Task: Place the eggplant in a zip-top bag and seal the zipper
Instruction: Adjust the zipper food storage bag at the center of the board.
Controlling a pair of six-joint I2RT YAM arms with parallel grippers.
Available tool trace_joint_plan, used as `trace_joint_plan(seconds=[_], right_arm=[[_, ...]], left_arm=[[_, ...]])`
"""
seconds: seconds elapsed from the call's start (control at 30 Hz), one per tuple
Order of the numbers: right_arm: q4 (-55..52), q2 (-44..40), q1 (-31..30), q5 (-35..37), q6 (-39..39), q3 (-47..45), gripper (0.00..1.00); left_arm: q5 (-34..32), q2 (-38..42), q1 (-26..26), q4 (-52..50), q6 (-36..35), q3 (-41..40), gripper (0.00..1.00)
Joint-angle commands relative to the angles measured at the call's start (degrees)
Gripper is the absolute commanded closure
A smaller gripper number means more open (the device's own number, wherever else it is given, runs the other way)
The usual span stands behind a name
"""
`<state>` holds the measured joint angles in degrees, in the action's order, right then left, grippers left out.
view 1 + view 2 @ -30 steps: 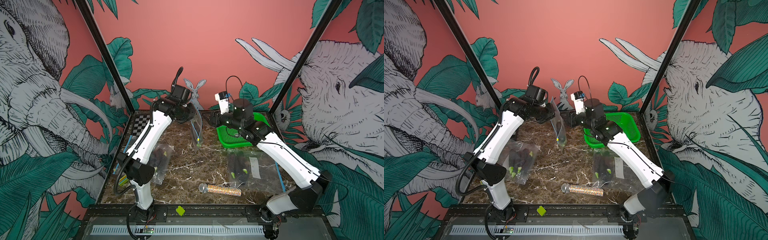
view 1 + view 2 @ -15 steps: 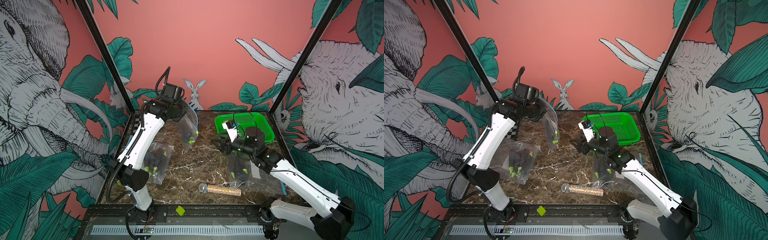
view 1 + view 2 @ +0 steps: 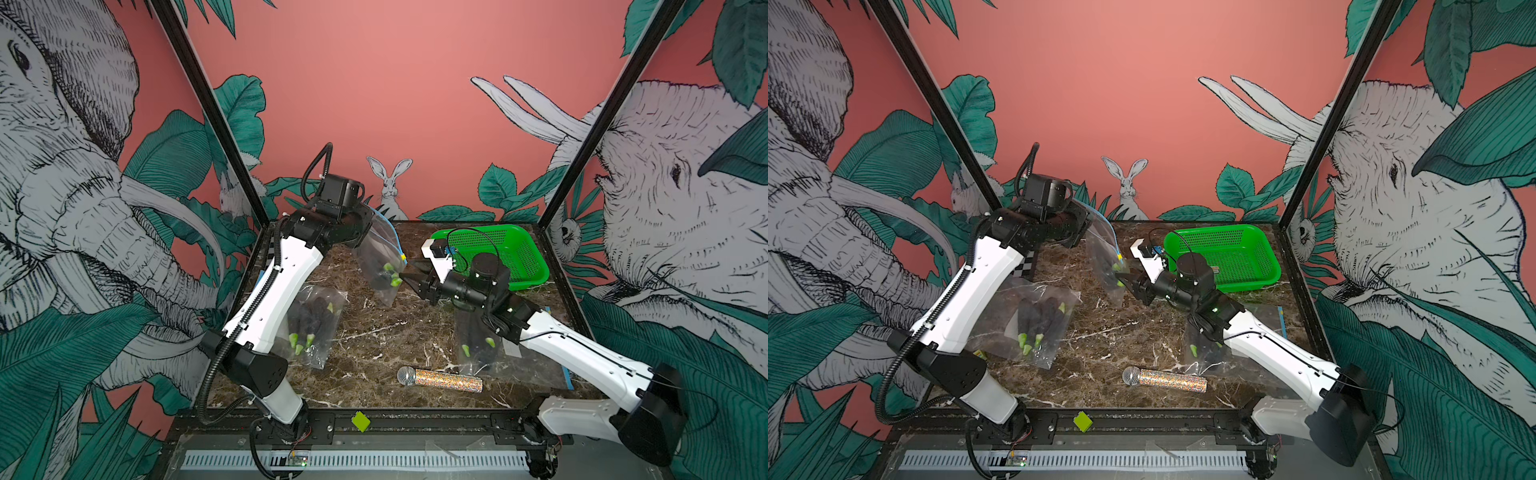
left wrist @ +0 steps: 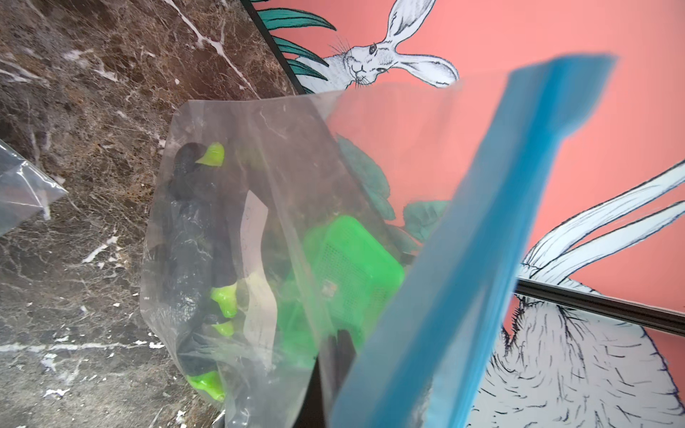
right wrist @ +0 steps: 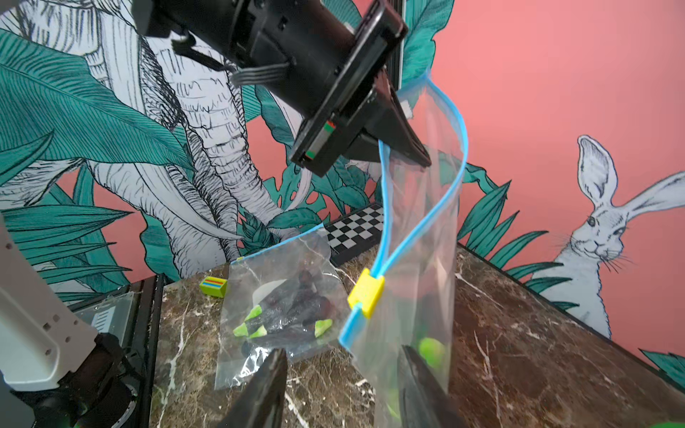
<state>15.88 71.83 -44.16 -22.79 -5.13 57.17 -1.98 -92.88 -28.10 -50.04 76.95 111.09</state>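
Left claw (image 5: 415, 153) clenched on bag's (image 5: 419, 229) zipper edge (image 5: 385, 222); right claw (image 5: 343, 367) parted beside its lower edge.

The left arm (image 3: 291, 274) and right arm (image 3: 582, 357) wear white shells over black joints; a ribbed black hose (image 3: 254, 304) follows the left.

Both top views hang high at the front, looking down and back across the whole table (image 3: 374, 332). Left wrist cam sits right against the hanging bag (image 4: 289, 155); right wrist cam faces that same bag from close, lower down.
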Motion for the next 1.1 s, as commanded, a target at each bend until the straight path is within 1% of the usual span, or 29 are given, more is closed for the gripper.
trace_joint_plan(seconds=[0.0, 0.13, 0.33, 0.47, 0.57, 0.77, 0.97, 1.07], right_arm=[[6.50, 1.35, -1.18, 0.05, -1.46, 0.95, 0.54], [8.84, 1.76, -1.45, 2.31, -1.82, 0.06, 0.57], [8.82, 2.13, -1.45, 5.30, -0.62, 0.63, 0.59], [8.88, 3.83, -1.40, 4.14, -0.88, 1.61, 0.60], [9.33, 4.80, -1.45, 3.27, -2.06, 1.74, 0.58], [10.93, 4.55, -1.45, 4.64, -2.26, 0.93, 0.58], [11.51, 3.93, -1.45, 7.05, -1.65, 0.40, 0.65], [11.71, 4.60, -1.45, 6.97, -1.94, 0.41, 0.62]], left_arm=[[0.29, 2.45, -0.12, 2.78, 1.69, -0.29, 1.00], [0.91, 2.40, -0.19, 3.61, 1.72, -0.86, 1.00], [1.66, 2.70, -0.14, 4.86, 1.54, -1.58, 1.00], [2.14, 2.47, -0.16, 5.55, 1.54, -1.66, 1.00], [2.22, 2.45, -0.14, 5.99, 1.66, -1.92, 1.00], [2.97, 2.28, -0.11, 6.97, 1.72, -2.18, 1.00], [3.10, 2.59, -0.16, 7.65, 1.89, -2.78, 1.00], [3.27, 2.58, -0.16, 8.10, 2.00, -2.99, 1.00]])
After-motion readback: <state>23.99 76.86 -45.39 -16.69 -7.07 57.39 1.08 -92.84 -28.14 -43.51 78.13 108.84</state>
